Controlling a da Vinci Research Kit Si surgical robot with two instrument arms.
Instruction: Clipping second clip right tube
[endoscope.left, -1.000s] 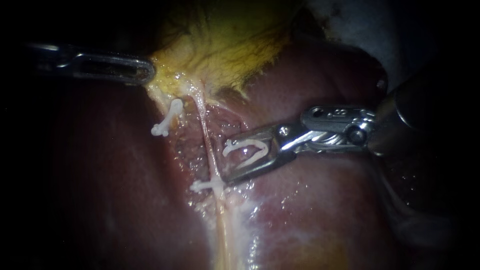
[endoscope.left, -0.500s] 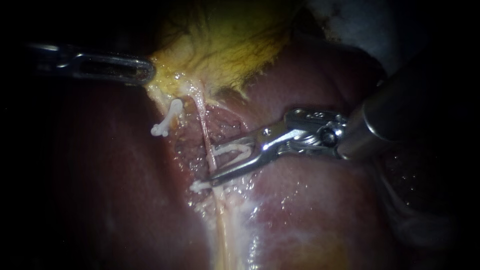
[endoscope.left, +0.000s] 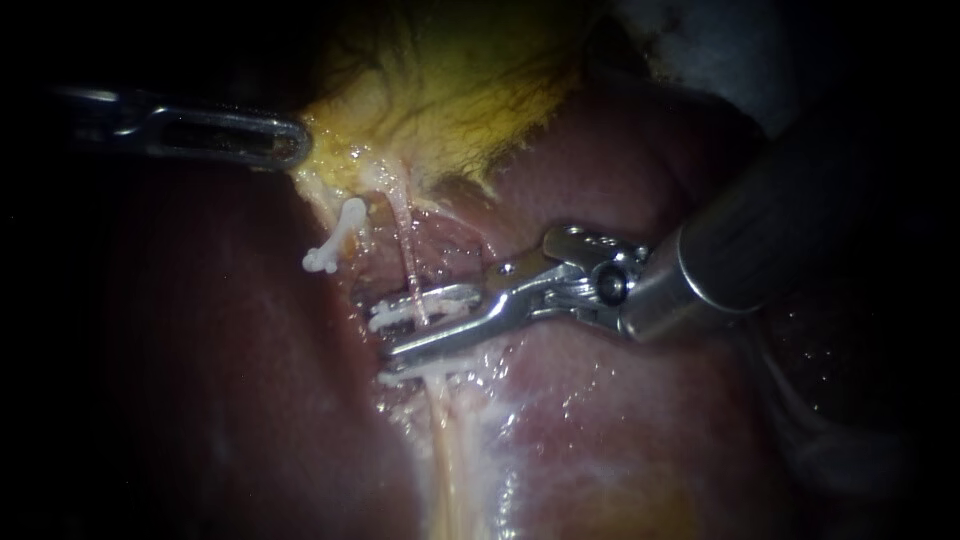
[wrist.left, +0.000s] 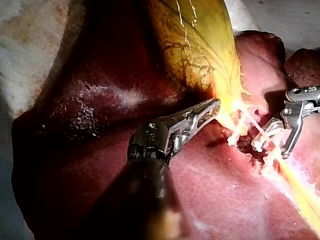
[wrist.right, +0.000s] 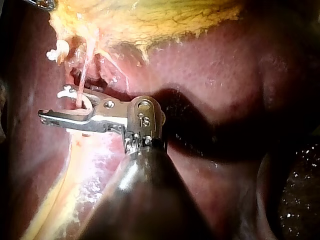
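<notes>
Endoscope view.

- **Right tube** (endoscope.left: 408, 262): thin, pink and taut. It runs from 12 to 6 o'clock over the liver (endoscope.left: 620, 420), and a lower clip (endoscope.left: 400, 375) is set across it.
- **My left instrument** (endoscope.left: 285, 140): at 10 o'clock, jaws clamped on the gallbladder (endoscope.left: 440, 100) edge. I judge this is to tension the tube.
- **My right instrument** (endoscope.left: 400, 330): comes in from 3 o'clock. Its jaws stand apart astride the tube and grip the white second clip (endoscope.left: 425, 303) just above the lower one. The clip looks unlatched.

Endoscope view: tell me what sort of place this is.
Probably a surgical practice bench, not a body: the liver and gallbladder lie out on a pale surface, while the right instrument holds a clip across a tube.
</notes>
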